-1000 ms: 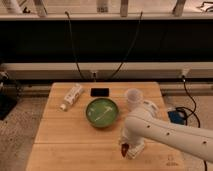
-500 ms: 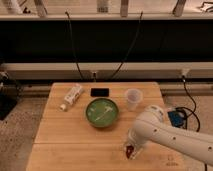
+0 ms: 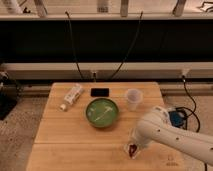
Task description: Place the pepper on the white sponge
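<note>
The arm (image 3: 170, 135) has been swung slightly rightward, and the gripper (image 3: 133, 147) has been carried with it along the front of the table (image 3: 65, 145). The pepper (image 3: 132, 150) is seen at the gripper tip, low over the wood, right of the green bowl (image 3: 102, 112). The claw is clenched on it. The white sponge is not made out, possibly hidden by the arm. Placement is judged as 1 step outstanding.
</note>
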Tool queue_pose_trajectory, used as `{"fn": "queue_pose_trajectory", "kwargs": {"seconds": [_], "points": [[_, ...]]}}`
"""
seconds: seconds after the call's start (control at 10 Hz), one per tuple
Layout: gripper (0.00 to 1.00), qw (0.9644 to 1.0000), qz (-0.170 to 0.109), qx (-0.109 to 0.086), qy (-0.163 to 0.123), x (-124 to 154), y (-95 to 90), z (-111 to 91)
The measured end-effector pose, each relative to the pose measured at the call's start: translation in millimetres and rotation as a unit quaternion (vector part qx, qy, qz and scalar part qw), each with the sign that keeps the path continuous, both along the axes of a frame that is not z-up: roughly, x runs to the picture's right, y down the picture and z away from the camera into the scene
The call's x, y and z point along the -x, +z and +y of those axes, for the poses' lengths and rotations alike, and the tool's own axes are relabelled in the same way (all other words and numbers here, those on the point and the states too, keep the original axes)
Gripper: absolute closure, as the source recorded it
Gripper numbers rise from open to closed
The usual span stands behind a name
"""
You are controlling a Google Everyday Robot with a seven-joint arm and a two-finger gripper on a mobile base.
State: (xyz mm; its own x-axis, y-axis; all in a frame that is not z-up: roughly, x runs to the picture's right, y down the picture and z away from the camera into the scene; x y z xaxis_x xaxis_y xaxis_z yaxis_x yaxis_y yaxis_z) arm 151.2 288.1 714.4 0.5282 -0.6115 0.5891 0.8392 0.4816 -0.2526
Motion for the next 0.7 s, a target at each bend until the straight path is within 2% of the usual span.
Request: {"fn": "queue_pose_trajectory", "kwargs": {"seconds": [0.2,0.3,0.5,0.7], "points": [[0.94,1.0,0.0,0.004,0.004,-3.0,3.7,0.5],[0.81,0.9999,0.0,0.007,0.007,-5.6,5.9,1.4],[0.63,0.9999,-0.001,0.01,0.011,-7.4,8.1,2.0],[0.4,0.9998,-0.002,0.012,0.015,-8.7,10.3,2.3]]}}
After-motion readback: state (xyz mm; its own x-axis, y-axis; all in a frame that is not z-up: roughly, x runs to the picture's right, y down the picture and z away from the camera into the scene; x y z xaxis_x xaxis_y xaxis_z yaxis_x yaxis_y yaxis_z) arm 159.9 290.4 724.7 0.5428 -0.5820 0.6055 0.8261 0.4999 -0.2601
